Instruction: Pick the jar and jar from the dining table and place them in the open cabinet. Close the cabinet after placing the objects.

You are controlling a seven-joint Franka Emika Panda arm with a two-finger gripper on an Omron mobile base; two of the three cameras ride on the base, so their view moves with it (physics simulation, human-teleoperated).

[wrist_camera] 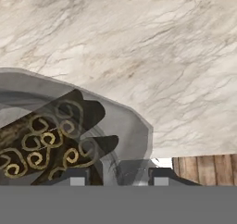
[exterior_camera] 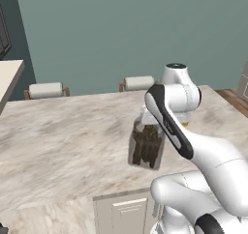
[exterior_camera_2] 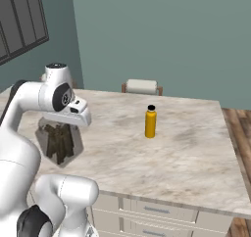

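Gripping large jar (exterior_camera: 147, 146) in jaws | dining table (exterior_camera_2: 196, 153) | yellow bottle (exterior_camera_2: 150, 122) well apart

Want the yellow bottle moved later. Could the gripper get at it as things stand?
Probably not yet: the gripper seems to carry the big jar. The bottle itself stands alone on the table.

The glossy white, rounded robot arm (exterior_camera: 213, 155) is built of smooth tubular links. A long black band runs along one link, black rings mark its joints, and a dark round cap tops one joint housing. Its hand (wrist_camera: 119, 177) ends in two small dark fingertips (wrist_camera: 77, 176) with light grey square pads.
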